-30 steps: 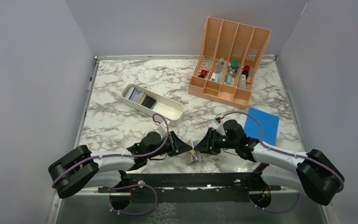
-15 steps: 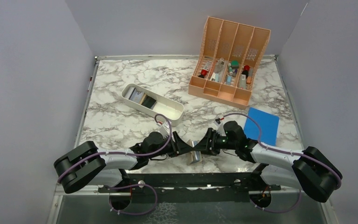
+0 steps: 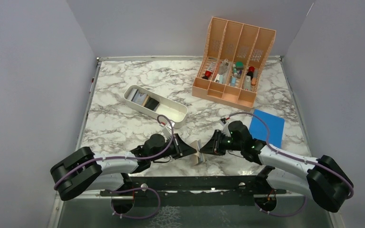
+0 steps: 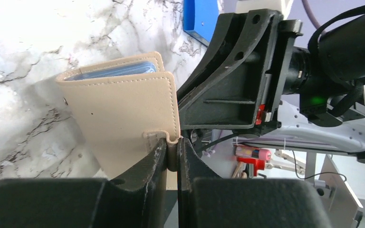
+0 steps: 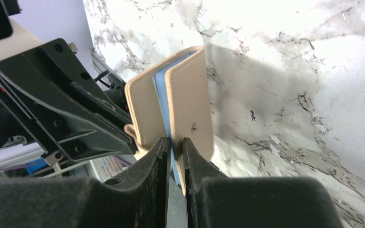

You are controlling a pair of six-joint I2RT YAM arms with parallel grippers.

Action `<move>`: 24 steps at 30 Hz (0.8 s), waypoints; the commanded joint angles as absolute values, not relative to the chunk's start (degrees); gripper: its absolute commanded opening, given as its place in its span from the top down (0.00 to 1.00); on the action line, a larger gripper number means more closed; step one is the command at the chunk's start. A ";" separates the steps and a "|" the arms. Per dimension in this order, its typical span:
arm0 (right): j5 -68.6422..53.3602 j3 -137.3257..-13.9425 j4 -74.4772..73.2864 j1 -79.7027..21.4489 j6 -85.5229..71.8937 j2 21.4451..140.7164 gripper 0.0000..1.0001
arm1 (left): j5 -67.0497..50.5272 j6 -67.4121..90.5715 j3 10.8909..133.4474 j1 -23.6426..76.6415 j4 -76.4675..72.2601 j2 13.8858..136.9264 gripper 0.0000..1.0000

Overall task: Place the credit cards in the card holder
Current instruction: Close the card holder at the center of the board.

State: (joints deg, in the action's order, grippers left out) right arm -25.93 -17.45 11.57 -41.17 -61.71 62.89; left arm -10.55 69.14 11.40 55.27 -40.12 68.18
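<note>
Card holder point(image 4: 123, 114), stitched tan leather, blue lining, veined marble tabletop point(image 3: 119, 126)

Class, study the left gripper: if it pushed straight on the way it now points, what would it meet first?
The left gripper is shut on the card holder, so that comes first. Just beyond it, probably, is the right gripper, which faces it head-on. The depth between them is hard to judge.

The left gripper point(image 3: 192, 152) and right gripper point(image 3: 204, 148) meet tip to tip, jaws pinched narrow.
</note>
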 commanded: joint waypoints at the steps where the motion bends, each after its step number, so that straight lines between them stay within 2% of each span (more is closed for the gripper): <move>1: -17.79 -23.02 -3.41 -41.34 -56.44 57.25 0.82 | -13.52 69.35 14.26 56.55 -44.20 68.98 0.90; 4: -15.13 -25.86 -10.93 -41.32 -54.35 54.16 0.84 | -16.61 70.49 15.29 57.32 -51.03 73.90 1.00; 12: -5.59 -29.33 -27.36 -41.35 -50.93 49.83 0.84 | -25.62 76.86 17.02 58.62 -82.38 93.97 1.00; 17: -4.77 -27.19 -27.27 -41.31 -50.33 48.06 0.86 | -27.35 82.95 17.77 58.62 -102.08 111.08 1.00; 19: -5.37 -26.48 -26.60 -41.32 -50.67 47.47 0.86 | -27.64 82.38 18.90 59.14 -102.44 115.23 1.00; 21: -6.36 -25.44 -25.62 -41.32 -51.06 46.73 0.86 | -25.79 81.25 17.88 59.52 -102.47 115.40 0.97; 24: -7.64 -24.14 -24.12 -41.36 -51.34 46.04 0.86 | -23.96 79.95 16.40 58.77 -102.30 114.22 0.87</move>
State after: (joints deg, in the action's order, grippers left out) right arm -7.57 -26.06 -24.93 -41.19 -51.37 47.22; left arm -24.88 80.97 18.13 59.02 -86.37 114.93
